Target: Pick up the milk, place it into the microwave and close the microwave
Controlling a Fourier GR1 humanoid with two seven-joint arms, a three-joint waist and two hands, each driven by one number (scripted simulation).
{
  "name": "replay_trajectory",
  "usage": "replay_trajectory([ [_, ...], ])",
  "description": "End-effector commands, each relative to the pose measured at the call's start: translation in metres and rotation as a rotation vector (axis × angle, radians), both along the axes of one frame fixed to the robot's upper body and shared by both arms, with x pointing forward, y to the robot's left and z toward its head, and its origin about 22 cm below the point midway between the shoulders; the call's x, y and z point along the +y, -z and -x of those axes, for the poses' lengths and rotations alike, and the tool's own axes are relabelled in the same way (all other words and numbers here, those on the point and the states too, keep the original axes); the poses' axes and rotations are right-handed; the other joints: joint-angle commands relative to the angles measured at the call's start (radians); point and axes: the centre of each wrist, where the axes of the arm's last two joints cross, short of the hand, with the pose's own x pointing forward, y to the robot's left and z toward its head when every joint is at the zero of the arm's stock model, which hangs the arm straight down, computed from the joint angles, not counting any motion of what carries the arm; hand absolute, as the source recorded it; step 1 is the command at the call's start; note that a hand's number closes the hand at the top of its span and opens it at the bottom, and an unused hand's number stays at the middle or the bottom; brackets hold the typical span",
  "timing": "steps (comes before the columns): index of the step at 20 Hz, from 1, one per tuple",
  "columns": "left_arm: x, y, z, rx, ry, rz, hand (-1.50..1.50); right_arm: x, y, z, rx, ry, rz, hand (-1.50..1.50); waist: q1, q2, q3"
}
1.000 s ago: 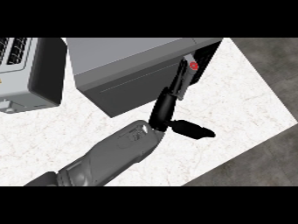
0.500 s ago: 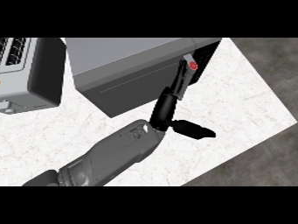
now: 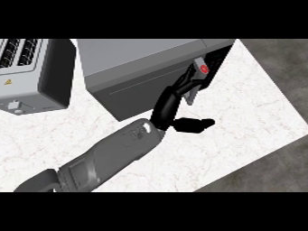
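Here one robot hand (image 3: 171,104) reaches one microwave (image 3: 139,74); one toaster (image 3: 23,72) nearby.

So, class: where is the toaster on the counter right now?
In the head view, the toaster stands at the upper left of the counter, just left of the microwave.

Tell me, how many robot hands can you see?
1. One black hand reaches to the microwave front, near the middle of the view. The other hand is out of sight.

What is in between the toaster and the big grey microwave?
In the head view, only a strip of bare white counter lies between the toaster and the microwave.
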Motion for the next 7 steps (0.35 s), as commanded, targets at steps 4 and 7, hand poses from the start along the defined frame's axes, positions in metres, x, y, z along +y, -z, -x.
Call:
replay_trajectory([
  [4,0.036,-0.006,-0.043,0.044,-0.287,-0.161,-1.5,-0.006,-0.004,0.004,0.007,0.024,0.009,-1.5,0.029,0.004,0.003],
  [7,0.033,-0.012,-0.047,0.033,-0.294,-0.181,-1.5,-0.006,-0.006,0.005,0.001,0.032,0.002,-1.5,0.041,0.0,0.001],
])
